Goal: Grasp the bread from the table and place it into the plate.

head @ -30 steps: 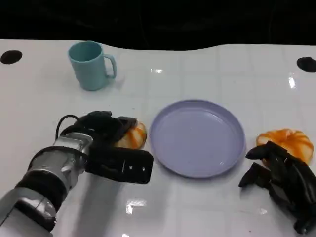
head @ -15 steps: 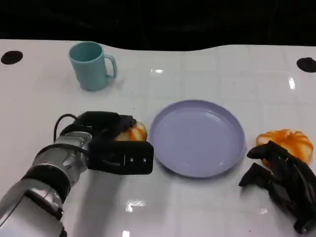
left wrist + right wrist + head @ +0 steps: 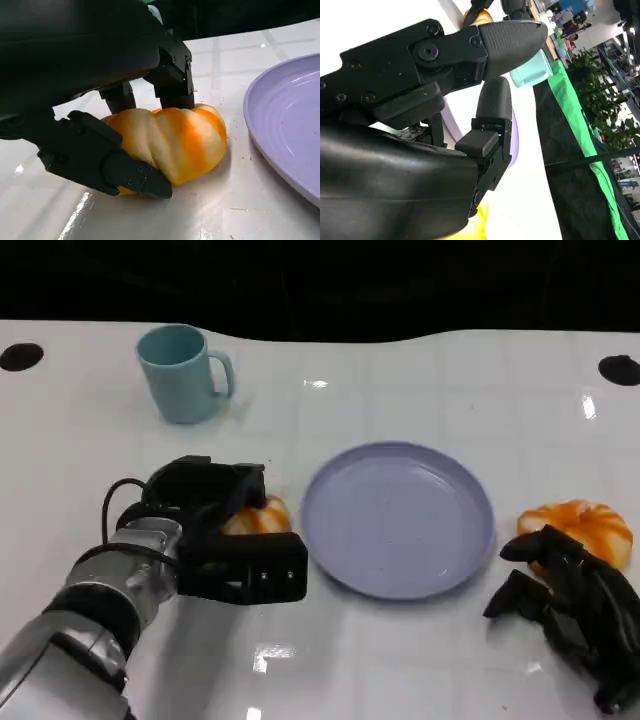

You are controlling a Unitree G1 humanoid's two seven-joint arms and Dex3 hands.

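The robot's black left hand [image 3: 215, 530] closes its fingers [image 3: 107, 167] around the orange-and-cream striped bread roll [image 3: 170, 142] on the white table [image 3: 420, 390], just beside the empty round lavender plate [image 3: 398, 519], apparently ready to lift it rightward over the rim.

A ribbed silver forearm [image 3: 95, 615] with a looping black cable [image 3: 118, 502] ends in a blocky black left robot hand [image 3: 225, 535].

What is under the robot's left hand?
A bread roll sits on the table under the left hand, fingers around it. The hand covers part of the roll.
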